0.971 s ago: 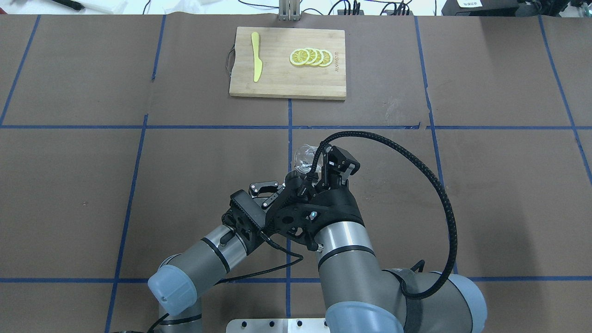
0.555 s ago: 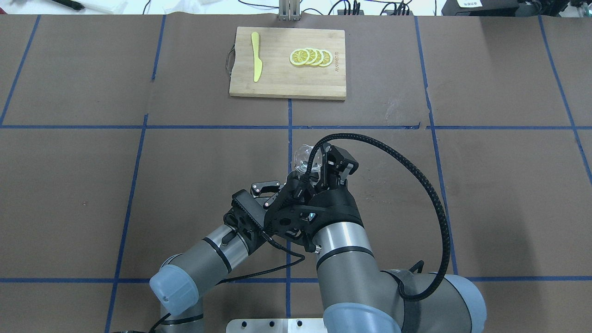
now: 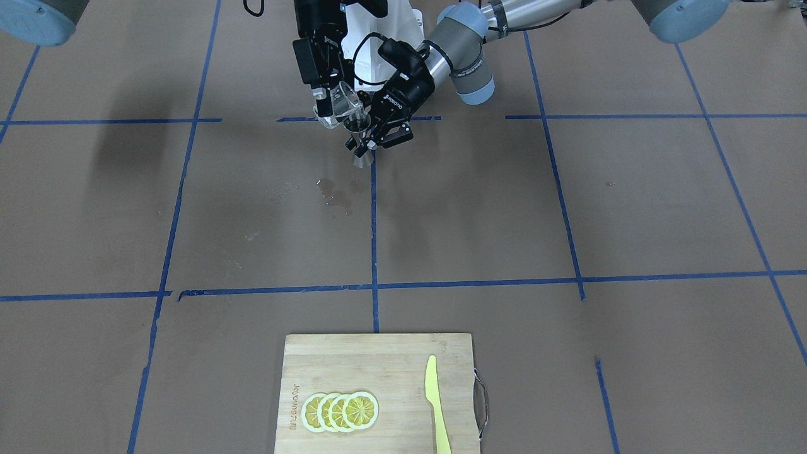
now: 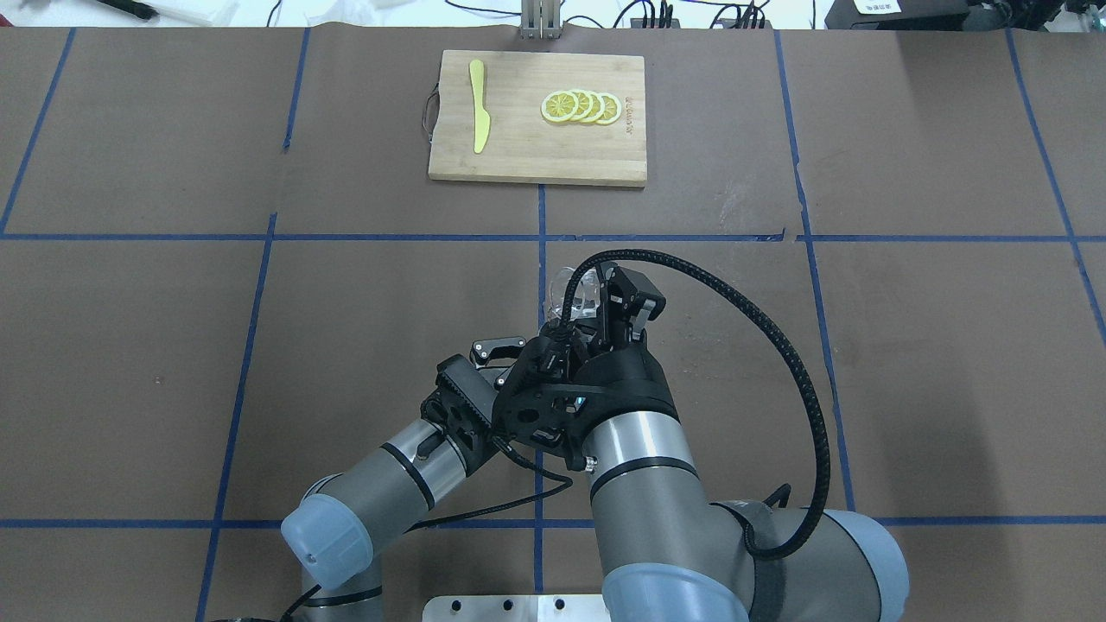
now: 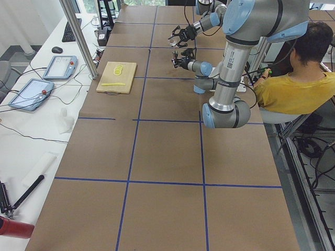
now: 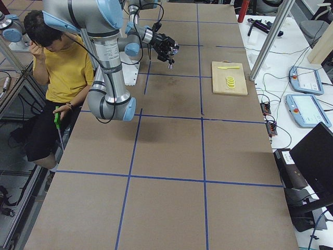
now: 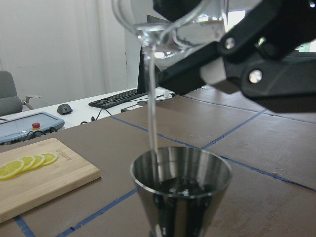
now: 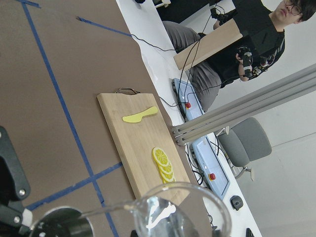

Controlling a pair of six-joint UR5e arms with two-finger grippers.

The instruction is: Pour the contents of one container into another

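My right gripper [image 3: 330,104] is shut on the small clear glass cup [image 3: 343,101], which is tilted mouth-down. Just below it my left gripper [image 3: 367,140] is shut on the steel jigger [image 3: 359,129] and holds it upright above the table. In the left wrist view a thin clear stream [image 7: 153,113] falls from the glass cup [image 7: 168,22] into the jigger [image 7: 180,190], where liquid shows. In the right wrist view the cup's rim [image 8: 163,205] fills the bottom edge, with the jigger's mouth [image 8: 61,226] beside it. From overhead the cup [image 4: 575,294] shows past the right wrist.
A wooden cutting board [image 4: 536,155] lies at the table's far side with lemon slices [image 4: 581,107] and a yellow knife [image 4: 478,105]. Wet spots [image 3: 334,192] mark the paper near the grippers. A person in yellow [image 5: 293,86] sits behind the robot.
The right wrist has barely moved, but its cable loop has swung left. The glass cup stays tipped over the jigger. The left arm has barely moved.
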